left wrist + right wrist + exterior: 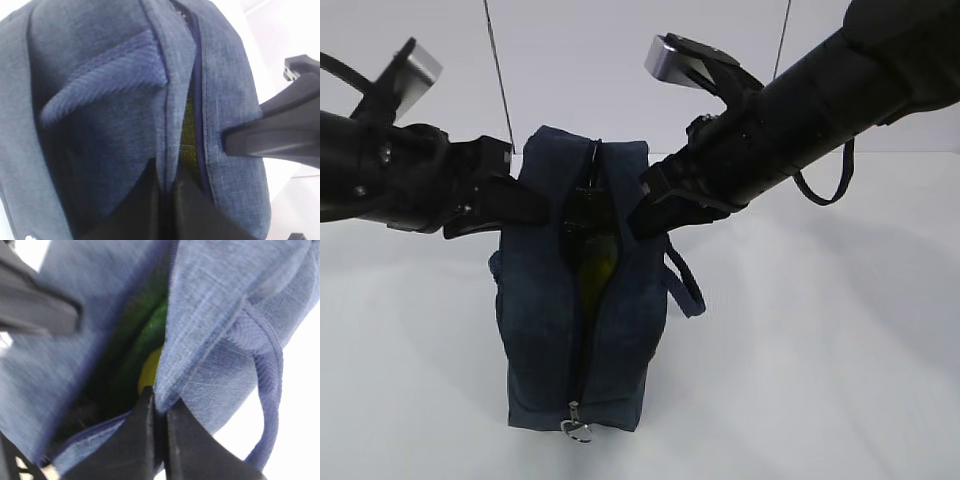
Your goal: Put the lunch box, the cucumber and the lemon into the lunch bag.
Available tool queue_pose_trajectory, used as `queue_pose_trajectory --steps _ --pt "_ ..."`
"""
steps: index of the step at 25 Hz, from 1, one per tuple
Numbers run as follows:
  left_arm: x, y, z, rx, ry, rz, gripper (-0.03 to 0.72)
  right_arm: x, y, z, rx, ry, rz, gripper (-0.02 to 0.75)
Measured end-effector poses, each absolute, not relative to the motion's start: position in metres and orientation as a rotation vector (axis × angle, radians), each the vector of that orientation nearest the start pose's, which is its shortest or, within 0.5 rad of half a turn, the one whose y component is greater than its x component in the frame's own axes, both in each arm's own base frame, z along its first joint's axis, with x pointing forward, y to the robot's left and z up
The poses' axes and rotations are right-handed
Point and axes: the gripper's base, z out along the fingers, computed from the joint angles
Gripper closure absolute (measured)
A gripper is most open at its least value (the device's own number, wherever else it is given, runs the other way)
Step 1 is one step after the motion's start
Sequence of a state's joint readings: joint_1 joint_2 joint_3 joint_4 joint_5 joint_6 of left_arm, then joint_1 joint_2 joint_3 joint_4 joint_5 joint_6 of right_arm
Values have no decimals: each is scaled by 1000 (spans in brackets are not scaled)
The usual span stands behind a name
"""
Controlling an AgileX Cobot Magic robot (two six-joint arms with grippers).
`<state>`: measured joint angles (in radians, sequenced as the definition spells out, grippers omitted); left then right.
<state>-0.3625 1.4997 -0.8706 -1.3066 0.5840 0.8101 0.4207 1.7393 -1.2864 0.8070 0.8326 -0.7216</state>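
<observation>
The navy lunch bag [535,330] stands on the white table, its top zipper slit open a little. My left gripper [558,210] is shut on the bag's left opening edge [167,150]. My right gripper [632,215] is shut on the right opening edge [172,385]. Through the slit I see the yellow lemon [149,371] and the dark green cucumber [152,327] inside; they also show as a yellow-green patch in the exterior view [600,262]. The lunch box is hidden. The metal ring pull [576,430] hangs at the near lower end.
A loop handle [688,285] hangs off the bag's right side; another [100,82] lies on its left side. A dark strap loop [825,185] dangles under the right arm. Two thin cables run up at the back. White table [820,380] surrounds the bag.
</observation>
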Motion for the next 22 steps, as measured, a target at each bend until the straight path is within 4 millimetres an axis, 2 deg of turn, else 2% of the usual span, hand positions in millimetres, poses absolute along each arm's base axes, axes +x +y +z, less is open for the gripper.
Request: queue_pose_trajectory --steps 11,22 --pt "268 -156 238 270 2381 -1044 695 317 197 262 -828 2406 883 729" --pt "274 -152 236 255 2353 -948 695 318 198 264 -808 2385 907 726"
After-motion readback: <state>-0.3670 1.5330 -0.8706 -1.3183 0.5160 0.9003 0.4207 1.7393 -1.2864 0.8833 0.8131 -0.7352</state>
